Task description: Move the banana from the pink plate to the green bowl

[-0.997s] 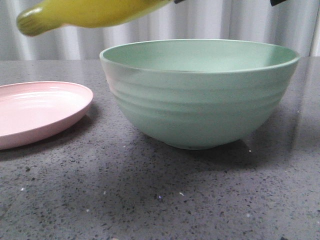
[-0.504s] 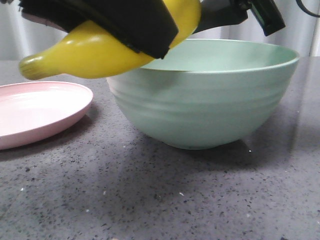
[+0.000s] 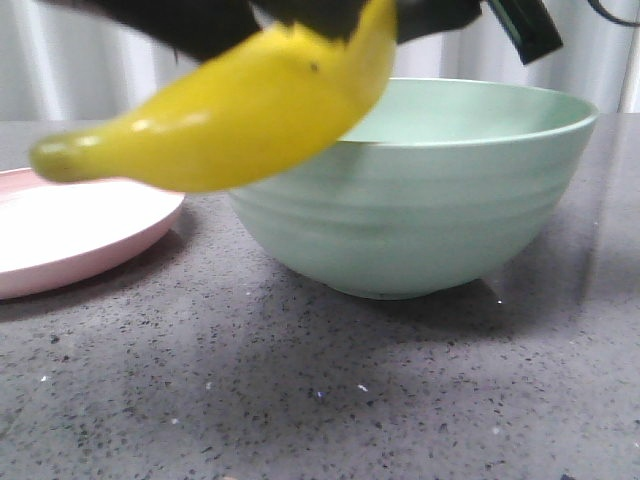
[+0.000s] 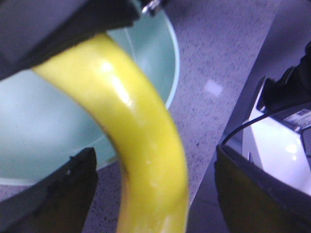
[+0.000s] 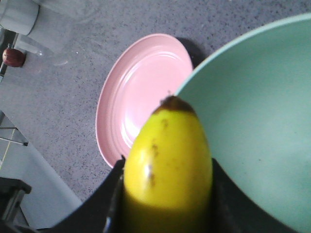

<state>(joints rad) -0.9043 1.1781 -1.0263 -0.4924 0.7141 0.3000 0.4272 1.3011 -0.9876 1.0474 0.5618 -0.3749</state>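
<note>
— What has changed since a moment ago?

— The banana (image 3: 240,115) has dropped lower and swung nearer the front view's camera, now blurred; it covers part of the green bowl (image 3: 440,210)'s near-left rim.

— Who holds it?

— The right gripper (image 5: 167,194) is clamped on it, a dark finger pressed against each side. Its dark tip pokes out over the bowl's edge, the pink plate (image 5: 141,92) bare beyond.

— And the left gripper (image 4: 155,189)?

— Its fingers are spread wide, the banana passing between them without touching. The front view cuts both grippers off at the top.

— Where are the dishes?

— Bowl mid-worktop; plate just beside it toward the left edge, partly cropped.
</note>
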